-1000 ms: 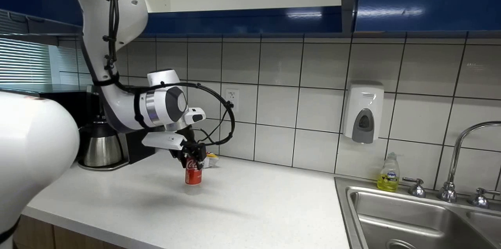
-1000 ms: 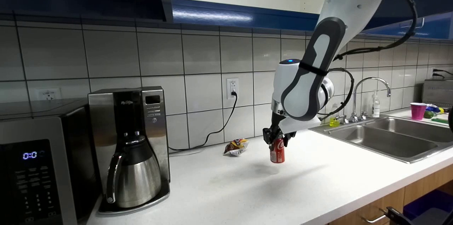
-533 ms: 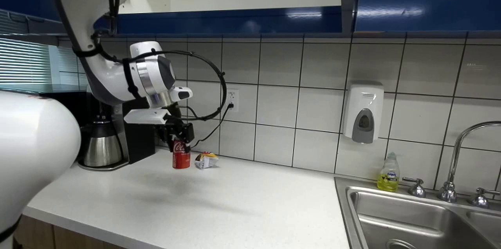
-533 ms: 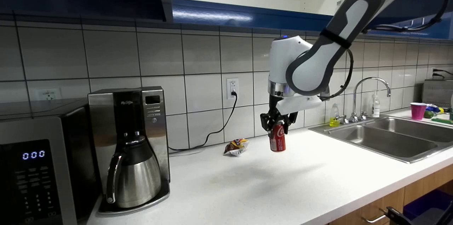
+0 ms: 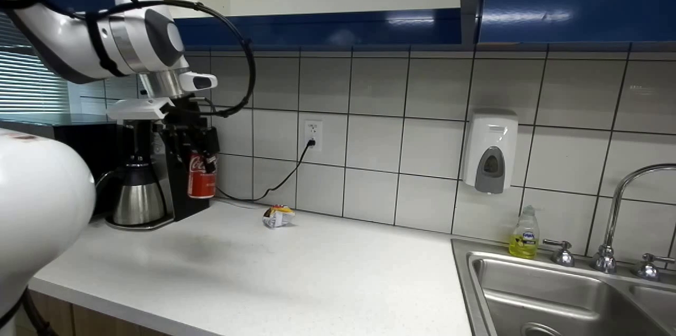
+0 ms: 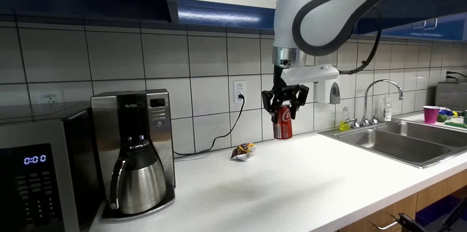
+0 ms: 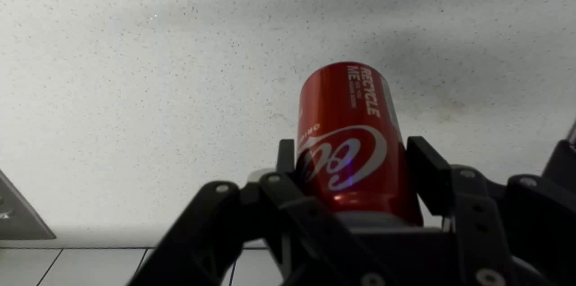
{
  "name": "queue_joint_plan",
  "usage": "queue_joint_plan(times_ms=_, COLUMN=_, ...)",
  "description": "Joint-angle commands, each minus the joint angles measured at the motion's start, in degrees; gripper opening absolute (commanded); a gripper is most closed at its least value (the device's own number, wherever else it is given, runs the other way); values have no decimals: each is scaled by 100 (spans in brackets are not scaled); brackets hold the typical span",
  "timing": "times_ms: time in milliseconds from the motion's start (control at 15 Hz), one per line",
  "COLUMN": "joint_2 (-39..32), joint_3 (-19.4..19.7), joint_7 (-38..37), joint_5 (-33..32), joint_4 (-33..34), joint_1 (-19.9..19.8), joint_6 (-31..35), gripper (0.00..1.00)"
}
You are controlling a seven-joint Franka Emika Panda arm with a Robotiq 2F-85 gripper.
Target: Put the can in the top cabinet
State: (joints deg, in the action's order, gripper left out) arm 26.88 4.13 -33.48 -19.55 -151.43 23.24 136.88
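Observation:
The can (image 5: 201,184) is red with white lettering and hangs upright in my gripper (image 5: 201,160). It is well above the counter, and its top is hidden between the fingers. In an exterior view the can (image 6: 283,129) sits between the fingertips of the gripper (image 6: 284,116). In the wrist view the gripper (image 7: 350,153) is shut on the can (image 7: 344,106), with a black pad on each side. The top cabinet (image 5: 327,28) is open, with a pale interior and a glossy blue lower edge. It also shows in an exterior view (image 6: 222,14), higher than the can.
A coffee maker (image 6: 133,151) and a microwave (image 6: 40,166) stand on the counter. A crumpled snack bag (image 6: 243,151) lies near the tiled wall. A soap dispenser (image 5: 491,151) hangs on the wall, near the sink (image 5: 549,283). A blue door (image 5: 575,3) borders the cabinet opening.
My gripper has risen with the can from low over the counter to well above it. In an exterior view it has also moved left. The can has stayed held.

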Motion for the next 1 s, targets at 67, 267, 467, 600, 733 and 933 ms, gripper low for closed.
queue_joint_plan(times_ms=67, joint_2=652, joint_3=-1005, joint_7=809, joint_5=1069, joint_4=198, joint_1=-711, joint_6=-816, gripper=38)
queue_joint_plan(times_ms=267, joint_2=883, joint_3=-1231, joint_7=1154, joint_5=1369, joint_4=502, joint_1=-892, joint_6=-1364, gripper=38)
queue_joint_plan(times_ms=467, joint_2=1099, joint_3=-1378, joint_7=1335, joint_5=1452, joint_4=864, joint_1=-1027, joint_6=-1938, gripper=38)
queue_joint_plan(times_ms=600, joint_2=1211, joint_3=-1444, joint_7=1414, joint_5=1447, joint_4=1127, joint_1=-1089, joint_6=-2261, gripper=38)
queue_joint_plan(times_ms=733, joint_2=1277, joint_3=-1502, joint_7=1468, joint_5=1421, joint_4=1416, joint_1=-1155, joint_6=-2548, gripper=38)
queue_joint_plan(times_ms=933, joint_2=1315, joint_3=-1550, joint_7=1557, joint_5=1408, joint_4=1838, joint_1=-1219, joint_6=-2891, gripper=38)
